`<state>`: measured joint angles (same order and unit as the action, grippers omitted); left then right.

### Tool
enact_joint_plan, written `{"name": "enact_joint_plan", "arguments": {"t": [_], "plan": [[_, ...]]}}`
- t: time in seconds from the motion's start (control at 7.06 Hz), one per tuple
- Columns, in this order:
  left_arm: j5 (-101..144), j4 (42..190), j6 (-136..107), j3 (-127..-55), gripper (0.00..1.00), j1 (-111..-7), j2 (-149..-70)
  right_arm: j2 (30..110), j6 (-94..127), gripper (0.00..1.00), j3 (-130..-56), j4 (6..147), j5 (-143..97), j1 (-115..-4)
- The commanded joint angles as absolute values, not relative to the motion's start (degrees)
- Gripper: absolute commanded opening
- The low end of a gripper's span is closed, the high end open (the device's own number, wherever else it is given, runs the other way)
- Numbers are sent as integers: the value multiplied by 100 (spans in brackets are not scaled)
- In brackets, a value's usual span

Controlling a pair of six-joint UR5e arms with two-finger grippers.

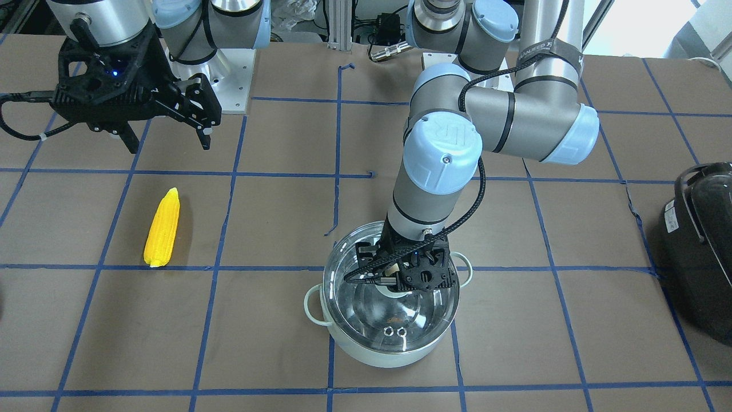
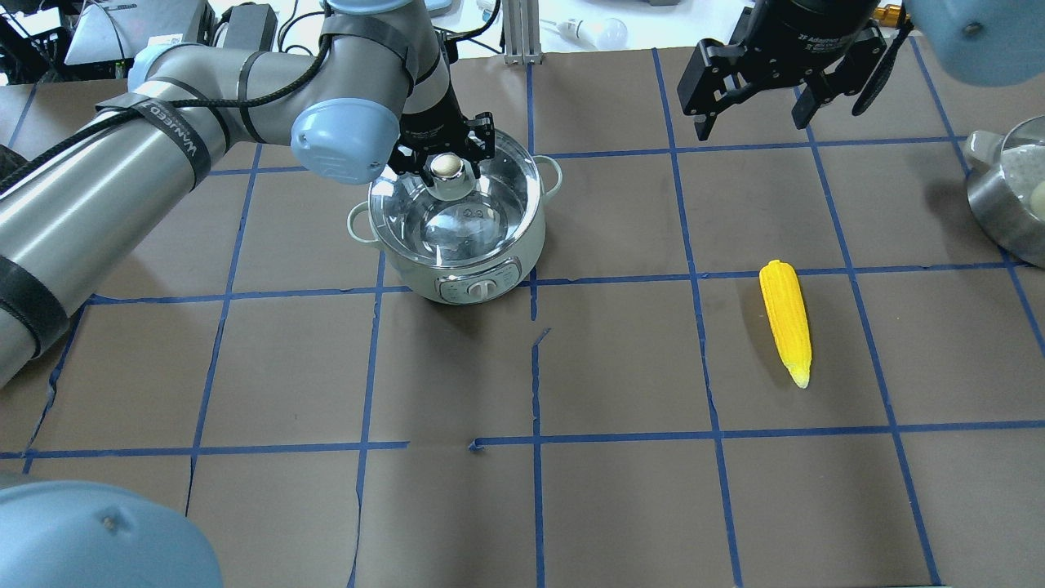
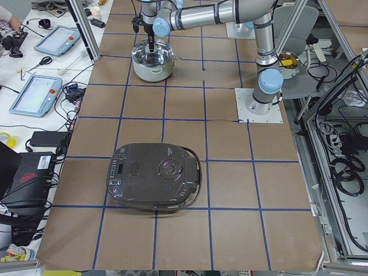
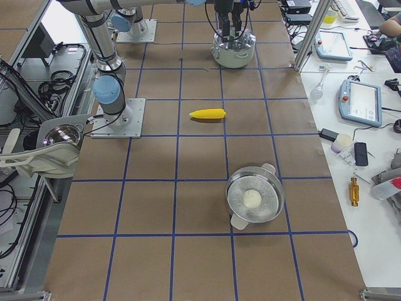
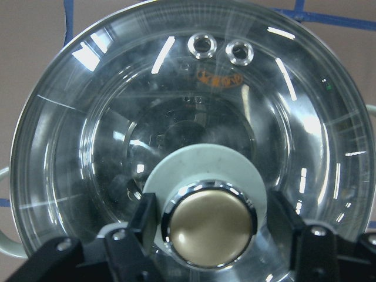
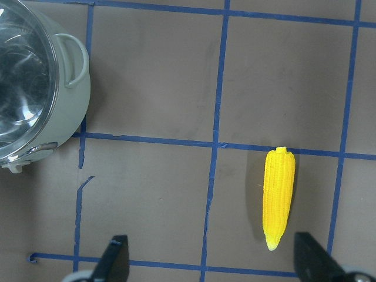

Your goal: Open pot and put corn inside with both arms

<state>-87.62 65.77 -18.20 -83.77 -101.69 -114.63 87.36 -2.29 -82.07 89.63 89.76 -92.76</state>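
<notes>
The pale mint-green pot [image 1: 389,346] stands mid-table with its clear glass lid [image 1: 394,312] on it. My left gripper [image 2: 446,163] is down over the lid. In the left wrist view its fingers [image 5: 144,220] stand on either side of the metal knob [image 5: 210,226] with small gaps, so it is open around the knob. The yellow corn [image 1: 162,228] lies flat on the table, well apart from the pot. My right gripper [image 1: 170,140] is open and empty, held high. The right wrist view shows the corn [image 6: 278,197] below it and the pot [image 6: 64,100] at the upper left.
A black appliance with a handle [image 1: 700,252] sits at the table end on my left. A steel pot holding a white item [image 2: 1008,196] sits at the end on my right. Blue tape lines grid the brown table cover.
</notes>
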Motion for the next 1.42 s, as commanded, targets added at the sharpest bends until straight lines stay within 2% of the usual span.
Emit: {"name": "enact_joint_plan", "arguments": {"t": [0.0,0.14,0.71,0.85,1.27], "plan": [[-8763,6574,-1776,-8367,49,-10169,-11452,8736,-229,100,-8209,8956,8974,-9264],[-8754,6583,-1775,-8367,44,-10160,-11426,8736,-229,100,-8209,8947,8982,-9264],[-8789,7117,-1443,-8227,44,-10064,-10944,8736,-229,100,-8209,8930,8991,-9272],[-8806,7606,-989,-8096,44,-9802,-10777,8736,-229,100,-8209,8930,8983,-9272],[-8842,8207,1092,-8523,44,-8608,-10355,8745,-229,100,-8209,8912,8982,-9273]]}}
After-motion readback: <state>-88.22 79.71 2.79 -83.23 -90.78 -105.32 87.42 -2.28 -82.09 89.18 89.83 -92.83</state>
